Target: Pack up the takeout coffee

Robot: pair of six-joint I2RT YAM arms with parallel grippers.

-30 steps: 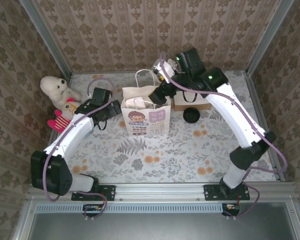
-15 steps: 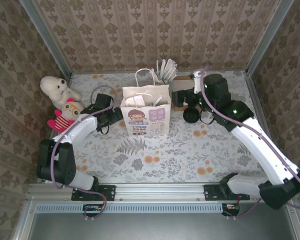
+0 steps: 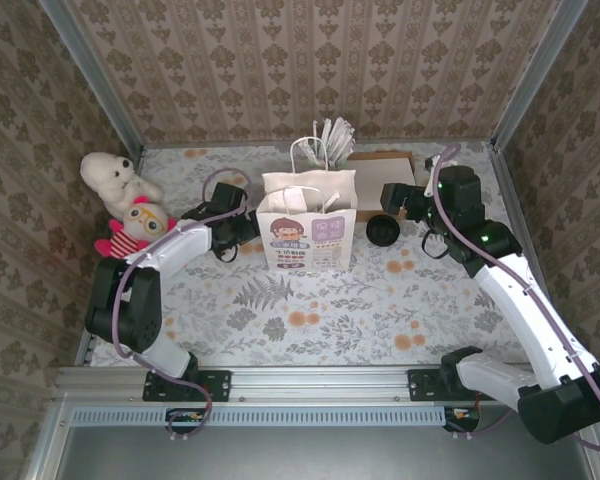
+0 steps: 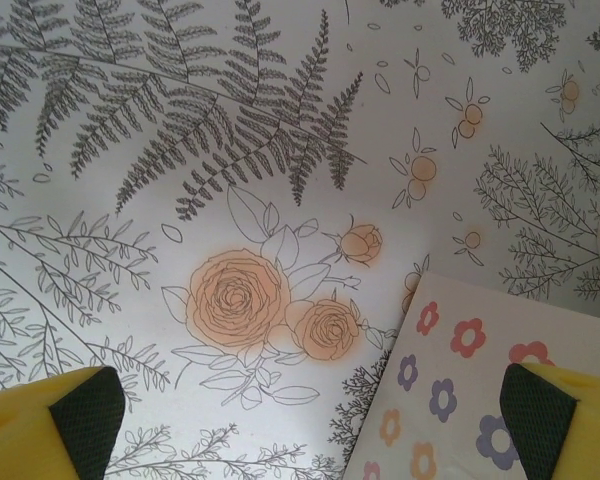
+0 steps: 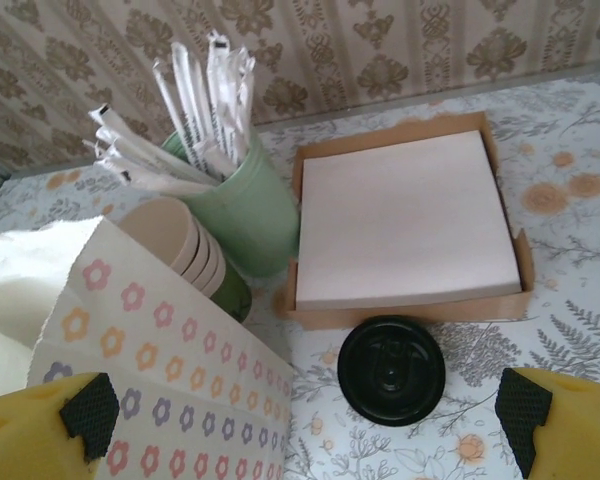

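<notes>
- Okay, from above: swung back off the white paper bag (image 3: 307,228), right fingers (image 3: 391,195) spread, just beside the empty black coaster on the worktop (image 3: 310,310).
- Left wrist: left fingers (image 4: 85,420) spread, empty, at the bag's corner.
- Right wrist: black coaster (image 5: 391,370) below; empty.

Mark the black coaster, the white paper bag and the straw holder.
black coaster (image 5: 391,370), right wrist view, its centre.
white paper bag (image 3: 307,238), top external view, printed front face.
straw holder (image 5: 250,210), right wrist view, green side wall.
</notes>
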